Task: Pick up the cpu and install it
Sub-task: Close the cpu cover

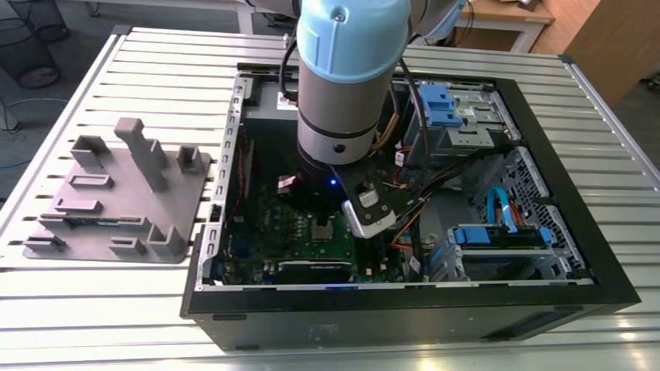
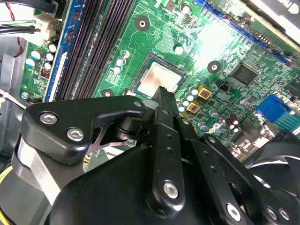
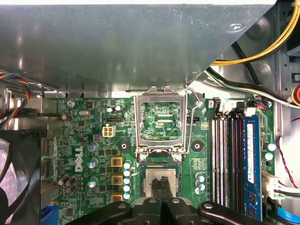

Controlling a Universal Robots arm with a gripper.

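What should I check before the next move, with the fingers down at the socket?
1. cpu seated, looks flat: ok.
2. Socket frame stands raised, off the cpu: ok.
3. Gripper over the cpu, fingers shut: ok.
4. Fingers touching the cpu: cannot tell.
5. Cables beside the gripper, clear of it: cannot tell.
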